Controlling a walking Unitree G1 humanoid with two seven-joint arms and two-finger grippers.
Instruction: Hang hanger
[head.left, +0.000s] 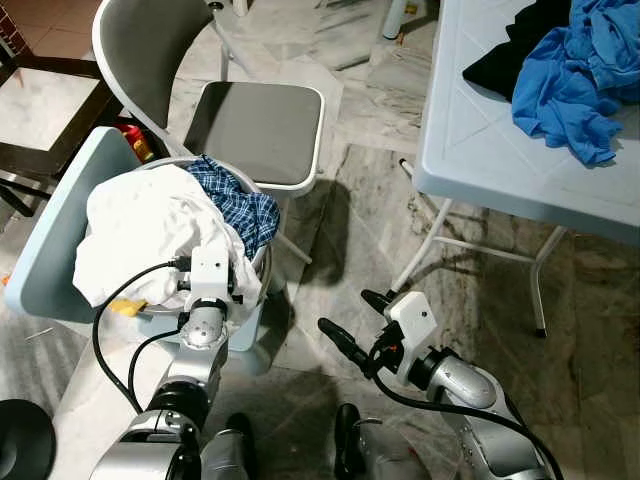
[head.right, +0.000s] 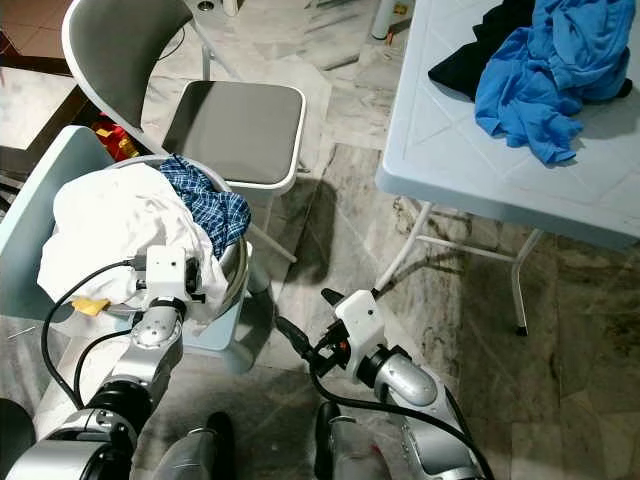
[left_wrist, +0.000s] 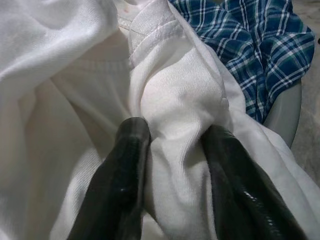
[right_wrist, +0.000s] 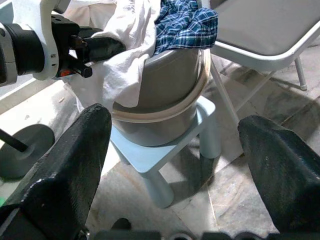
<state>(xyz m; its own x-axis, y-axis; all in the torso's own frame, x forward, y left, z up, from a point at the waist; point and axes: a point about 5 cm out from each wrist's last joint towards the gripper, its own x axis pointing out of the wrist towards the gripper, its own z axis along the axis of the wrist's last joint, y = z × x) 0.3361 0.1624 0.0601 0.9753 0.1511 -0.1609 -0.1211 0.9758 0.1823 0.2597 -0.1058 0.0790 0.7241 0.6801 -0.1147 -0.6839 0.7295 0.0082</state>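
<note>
Reaching into the grey basket (right_wrist: 165, 80) on its pale blue stool (right_wrist: 170, 150), the left pincer (left_wrist: 172, 150) had its two black fingers (left_wrist: 125, 170) pinched on a bunched fold of the white garment (head.left: 150, 235) that lay heaped over the basket's rim. The fold bulged between the fingers, which suggested the grip was taken on a thick gather so the cloth would lift without slipping. A blue plaid shirt (head.left: 240, 205) lay beside the white one in the same basket, touching it, and a small yellow thing (head.left: 128, 307) showed at the white cloth's lower edge; what it was could not be told.

The right pincer (head.left: 350, 325) hovered high over the marble floor (head.left: 350, 220), well apart from the basket, its fingers (right_wrist: 75, 165) spread wide and holding nothing, probably kept free to help once the garment came up.

No hanger could be made out anywhere, so the task's thing may have been buried in the laundry or out of sight. A grey folding chair (head.left: 260, 130) stood just behind the basket. On the pale counter (head.left: 500, 150) to the robot's right lay a blue garment (head.left: 575, 70) and a black one (head.left: 510, 55), touching. The work appeared to be at an early stage.
</note>
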